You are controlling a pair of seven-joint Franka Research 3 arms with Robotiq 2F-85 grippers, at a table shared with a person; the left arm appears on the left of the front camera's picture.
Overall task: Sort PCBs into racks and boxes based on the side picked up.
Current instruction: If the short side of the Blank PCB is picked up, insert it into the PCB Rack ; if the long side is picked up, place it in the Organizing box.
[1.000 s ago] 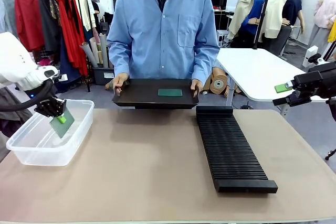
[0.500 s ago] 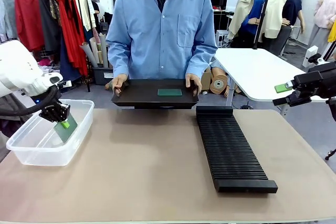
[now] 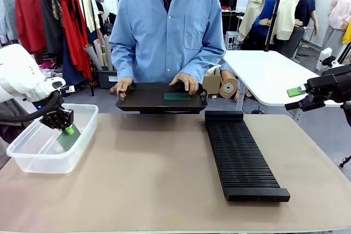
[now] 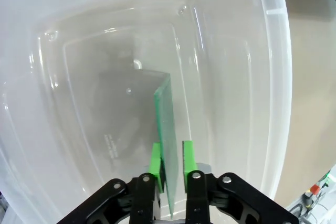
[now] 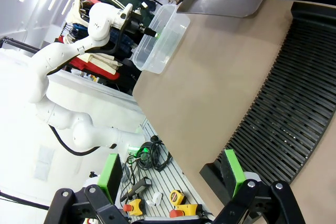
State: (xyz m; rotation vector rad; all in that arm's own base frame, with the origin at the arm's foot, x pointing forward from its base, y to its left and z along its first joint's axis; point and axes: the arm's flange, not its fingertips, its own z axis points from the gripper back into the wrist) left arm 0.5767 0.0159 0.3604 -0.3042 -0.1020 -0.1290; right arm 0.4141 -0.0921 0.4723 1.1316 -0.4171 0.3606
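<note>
We see a wide brown table [image 3: 164, 179], and at its far side stands a person in a blue shirt [image 3: 167, 26]. On the right half of the table lies the long black rack [image 3: 241, 157], with its slots running across it. The person holds a flat black tray [image 3: 148, 98] at the far edge of the table. One hand [image 3: 124, 87] grips the tray's left end, and the other hand [image 3: 185, 83] rests on the tray just behind a dark green PCB [image 3: 177, 96] that lies flat there.

On the left side of the table stands the clear box [image 3: 33, 160]. The left gripper [image 3: 67, 129] reaches down into it. In the left wrist view this gripper [image 4: 172, 156] has its green pads opening around the edge of a second PCB [image 4: 167, 124], which stands on its edge inside the box. We cannot tell if the lower edge of it touches the floor of the box.

The right gripper [image 3: 299, 92] is raised at the right edge of the front view, well apart from the rack. In the right wrist view its fingers [image 5: 110, 174] are spread wide with nothing between them.
</note>
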